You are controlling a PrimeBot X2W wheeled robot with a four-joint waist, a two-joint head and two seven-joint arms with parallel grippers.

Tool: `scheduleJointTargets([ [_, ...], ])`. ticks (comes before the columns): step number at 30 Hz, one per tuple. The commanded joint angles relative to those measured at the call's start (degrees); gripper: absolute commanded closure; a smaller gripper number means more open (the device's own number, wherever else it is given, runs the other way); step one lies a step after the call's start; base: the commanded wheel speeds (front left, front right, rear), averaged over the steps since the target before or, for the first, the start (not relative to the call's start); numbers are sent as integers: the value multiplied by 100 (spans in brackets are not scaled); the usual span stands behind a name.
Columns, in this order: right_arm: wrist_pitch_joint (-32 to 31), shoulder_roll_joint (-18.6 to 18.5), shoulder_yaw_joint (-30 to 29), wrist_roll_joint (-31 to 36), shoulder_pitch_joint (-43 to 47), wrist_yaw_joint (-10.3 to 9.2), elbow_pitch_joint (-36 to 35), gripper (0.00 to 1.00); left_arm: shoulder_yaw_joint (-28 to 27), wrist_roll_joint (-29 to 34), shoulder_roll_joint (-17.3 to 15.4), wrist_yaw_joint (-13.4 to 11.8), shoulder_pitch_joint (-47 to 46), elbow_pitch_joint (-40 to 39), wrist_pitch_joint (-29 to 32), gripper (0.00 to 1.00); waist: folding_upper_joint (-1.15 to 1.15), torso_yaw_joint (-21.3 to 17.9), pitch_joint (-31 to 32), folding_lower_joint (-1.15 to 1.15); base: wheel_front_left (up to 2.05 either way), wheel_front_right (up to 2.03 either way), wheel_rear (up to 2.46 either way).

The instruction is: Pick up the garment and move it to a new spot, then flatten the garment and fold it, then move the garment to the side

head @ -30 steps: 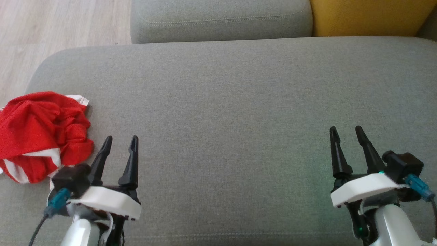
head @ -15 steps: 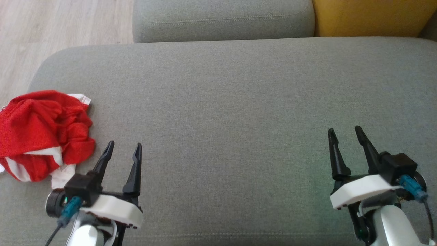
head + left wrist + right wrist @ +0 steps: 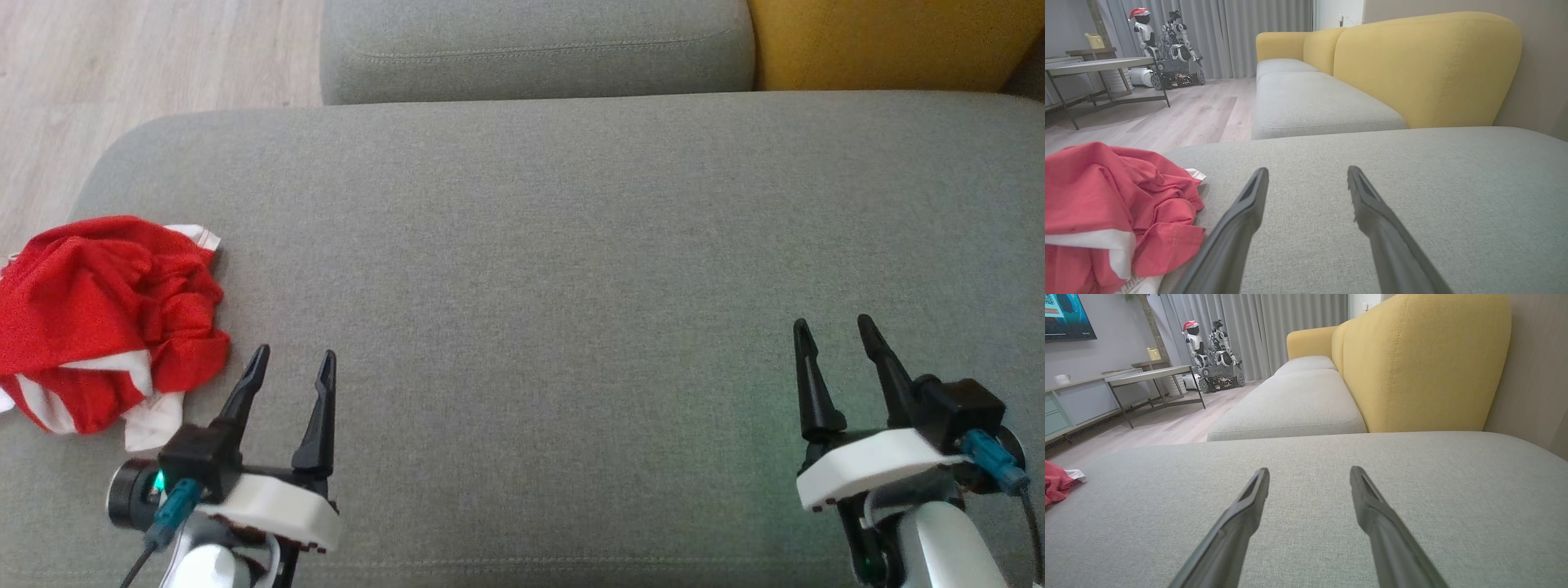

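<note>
Red mesh fabric with white stripes: the garment lies in a crumpled heap at the far left edge of a wide grey sofa cushion. What kind of clothing it is cannot be told from the bunched shape.

The left gripper hovers over the near left part of the cushion, just beside the heap and not touching it. Its two dark fingers are spread apart with nothing between them. The right gripper hovers over the near right part of the cushion, well apart from the garment, its fingers likewise spread and empty.

By the look of it, the task is at its very start: the garment is not yet lifted, flattened or folded. Everything is left to do: the pick-up and move to a new spot on the cushion, the smoothing, the fold, and the final shift to the side.
</note>
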State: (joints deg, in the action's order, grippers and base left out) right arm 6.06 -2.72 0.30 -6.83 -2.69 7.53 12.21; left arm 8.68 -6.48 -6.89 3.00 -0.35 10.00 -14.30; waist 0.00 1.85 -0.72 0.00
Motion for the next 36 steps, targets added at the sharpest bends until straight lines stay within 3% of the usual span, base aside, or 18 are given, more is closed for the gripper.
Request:
scheduleJointTargets([
  [1,31,-16,117,-65,-158,-4,-157,0,-237,-42,-20,0,-178,-130,-70,0,0,-2,4,0,0,0,0],
  [22,41,-16,35,-58,-160,-4,-150,0,-399,21,65,77,-234,-13,-70,0,0,136,-26,0,0,0,0],
  [29,6,-16,64,-37,-123,-4,-308,0,-531,28,23,51,-334,11,-70,0,0,598,-73,0,0,0,0],
  [36,-83,-16,147,-14,-141,-4,-532,0,-804,-16,-42,-13,-420,-40,-70,0,0,1454,-113,0,0,0,0],
])
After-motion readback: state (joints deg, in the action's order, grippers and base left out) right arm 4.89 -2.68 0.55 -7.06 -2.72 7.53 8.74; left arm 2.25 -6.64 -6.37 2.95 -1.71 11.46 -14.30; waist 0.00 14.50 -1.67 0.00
